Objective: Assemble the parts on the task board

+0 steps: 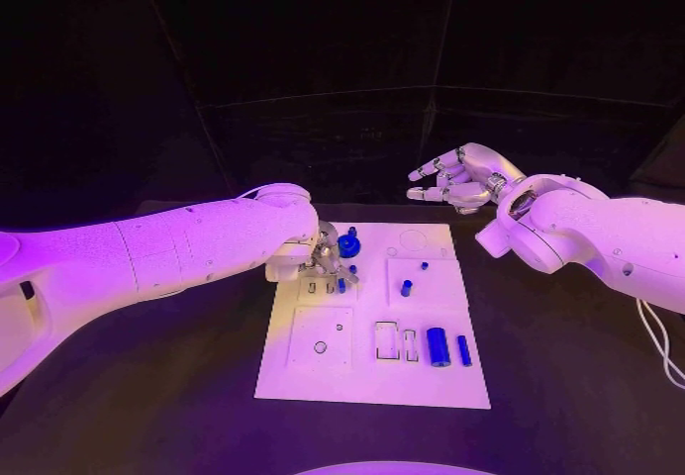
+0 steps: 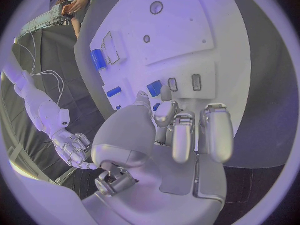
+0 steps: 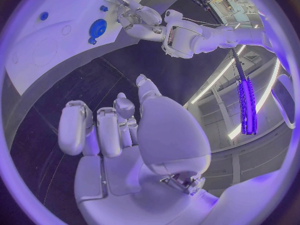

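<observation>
The white task board [image 1: 374, 381] lies in the middle of the black table. My left hand [image 1: 323, 261] is down on its far left part, beside a round blue part [image 1: 348, 245]. Its fingertips [image 2: 165, 109] close around a small blue part [image 2: 156, 106], with another blue piece [image 2: 154, 88] just past them; whether the hand grips either is unclear. Two blue cylinders [image 1: 439, 347] lie at the board's near right, and two small blue pegs [image 1: 406, 288] stand mid-board. My right hand [image 1: 457, 178] hangs raised beyond the board's far right corner, fingers loosely bent, holding nothing.
Empty rectangular slots [image 1: 387, 339] and a raised square plate with a larger and a smaller round hole [image 1: 320, 346] sit in the board's near half. Black table surface [image 1: 143, 396] surrounds the board on every side. The right forearm [image 1: 585, 237] hangs over the table to the board's right.
</observation>
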Robot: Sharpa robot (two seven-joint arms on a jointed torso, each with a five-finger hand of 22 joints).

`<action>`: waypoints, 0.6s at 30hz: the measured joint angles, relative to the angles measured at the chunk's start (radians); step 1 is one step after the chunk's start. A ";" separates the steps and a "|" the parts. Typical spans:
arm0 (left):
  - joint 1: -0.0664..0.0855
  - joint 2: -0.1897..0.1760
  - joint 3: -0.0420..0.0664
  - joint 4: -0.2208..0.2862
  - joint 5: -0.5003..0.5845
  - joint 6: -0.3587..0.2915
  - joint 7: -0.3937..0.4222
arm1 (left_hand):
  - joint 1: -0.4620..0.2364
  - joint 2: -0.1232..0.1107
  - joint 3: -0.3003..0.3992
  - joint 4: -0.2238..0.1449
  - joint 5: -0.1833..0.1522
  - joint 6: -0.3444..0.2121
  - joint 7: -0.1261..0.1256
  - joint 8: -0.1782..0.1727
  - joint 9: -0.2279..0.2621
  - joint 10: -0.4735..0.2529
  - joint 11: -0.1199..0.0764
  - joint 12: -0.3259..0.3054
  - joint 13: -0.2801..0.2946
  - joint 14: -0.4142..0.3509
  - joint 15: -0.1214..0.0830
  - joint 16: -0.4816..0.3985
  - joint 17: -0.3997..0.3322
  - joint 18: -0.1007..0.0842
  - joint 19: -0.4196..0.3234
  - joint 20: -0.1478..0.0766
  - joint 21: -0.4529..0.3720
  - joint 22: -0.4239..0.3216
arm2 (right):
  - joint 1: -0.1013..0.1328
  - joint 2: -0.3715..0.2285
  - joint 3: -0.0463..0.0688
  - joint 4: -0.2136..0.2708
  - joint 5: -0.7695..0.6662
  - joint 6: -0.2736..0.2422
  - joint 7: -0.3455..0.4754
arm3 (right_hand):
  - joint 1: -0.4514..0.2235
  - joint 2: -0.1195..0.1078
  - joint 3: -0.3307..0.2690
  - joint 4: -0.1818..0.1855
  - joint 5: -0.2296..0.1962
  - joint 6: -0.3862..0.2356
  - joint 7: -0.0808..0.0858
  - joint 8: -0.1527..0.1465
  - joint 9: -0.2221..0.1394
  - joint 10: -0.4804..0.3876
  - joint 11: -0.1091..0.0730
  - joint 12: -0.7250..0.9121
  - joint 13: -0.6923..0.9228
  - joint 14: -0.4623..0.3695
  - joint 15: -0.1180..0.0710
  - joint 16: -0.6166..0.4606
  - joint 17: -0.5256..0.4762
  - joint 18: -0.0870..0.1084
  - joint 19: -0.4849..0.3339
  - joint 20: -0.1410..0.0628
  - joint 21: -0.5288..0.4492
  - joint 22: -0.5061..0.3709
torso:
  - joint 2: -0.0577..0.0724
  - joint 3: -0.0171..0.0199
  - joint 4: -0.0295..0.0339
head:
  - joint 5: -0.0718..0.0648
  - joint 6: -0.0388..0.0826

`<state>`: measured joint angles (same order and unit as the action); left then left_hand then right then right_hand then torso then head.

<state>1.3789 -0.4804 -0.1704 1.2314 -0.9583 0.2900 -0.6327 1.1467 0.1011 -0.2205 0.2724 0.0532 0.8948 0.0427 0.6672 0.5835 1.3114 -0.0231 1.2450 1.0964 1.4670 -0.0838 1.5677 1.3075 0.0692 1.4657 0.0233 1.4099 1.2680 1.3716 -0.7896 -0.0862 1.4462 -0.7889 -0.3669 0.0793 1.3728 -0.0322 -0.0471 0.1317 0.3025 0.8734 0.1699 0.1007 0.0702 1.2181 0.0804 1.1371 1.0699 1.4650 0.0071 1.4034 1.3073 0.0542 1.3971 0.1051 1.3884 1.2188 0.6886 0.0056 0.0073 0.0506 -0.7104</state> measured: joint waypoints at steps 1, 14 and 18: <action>0.000 0.001 0.000 0.000 0.000 0.000 0.000 | 0.003 -0.004 0.000 -0.002 0.000 0.000 0.000 0.001 0.001 0.000 0.000 0.000 0.000 0.000 0.000 0.000 0.000 0.000 0.000 0.000 0.000 0.000 | 0.000 0.000 0.000 -0.001 0.000 0.000 0.000 | 0.001 0.001 0.000 0.000 0.000 0.000 0.000 0.000 0.000 0.000 0.000 0.000 0.000 0.000 0.000 0.000 0.000 0.000 0.000 0.000 0.000 0.000 | 0.000 0.0000 0.0000 | 0.000 -0.001; 0.000 0.006 0.000 0.000 0.000 0.007 0.000 | 0.072 0.017 0.021 -0.042 0.000 -0.011 0.003 0.011 0.018 0.000 0.000 0.000 -0.002 0.000 0.000 0.000 0.000 0.000 0.000 0.000 0.000 0.005 | 0.000 0.007 0.000 -0.007 0.000 0.001 -0.003 | 0.006 0.006 -0.003 -0.003 0.006 0.000 0.000 0.004 0.000 0.000 0.000 0.000 -0.003 0.000 0.000 -0.004 0.000 0.009 0.000 0.000 -0.004 -0.001 | 0.000 0.0005 0.0000 | 0.000 -0.006; 0.000 0.006 0.000 0.000 0.000 0.008 0.001 | 0.125 0.044 0.056 -0.077 0.000 -0.016 -0.002 0.011 0.023 0.000 0.000 0.000 -0.002 0.000 0.000 0.000 0.000 0.000 0.000 0.000 0.000 0.005 | 0.000 0.009 0.000 -0.009 0.000 0.001 -0.004 | 0.012 0.008 -0.003 -0.003 0.006 0.000 0.000 0.004 0.000 0.000 0.000 0.000 -0.002 0.000 0.000 -0.004 0.000 0.009 0.000 0.000 -0.004 0.002 | 0.000 0.0005 0.0001 | 0.001 -0.008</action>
<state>1.3788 -0.4742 -0.1705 1.2319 -0.9587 0.2980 -0.6313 1.2719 0.1446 -0.1649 0.1953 0.0532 0.8787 0.0407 0.6781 0.6064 1.3113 -0.0232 1.2450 1.0945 1.4670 -0.0838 1.5677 1.3075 0.0691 1.4656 0.0234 1.4098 1.2727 1.3715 -0.7807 -0.0863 1.4369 -0.7890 -0.3656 0.0755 1.3849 -0.0238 -0.0498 0.1289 0.3081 0.8733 0.1699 0.1044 0.0702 1.2181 0.0804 1.1372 1.0680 1.4650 0.0071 1.3997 1.3077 0.0630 1.3971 0.1052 1.3847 1.2204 0.6887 0.0060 0.0074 0.0514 -0.7183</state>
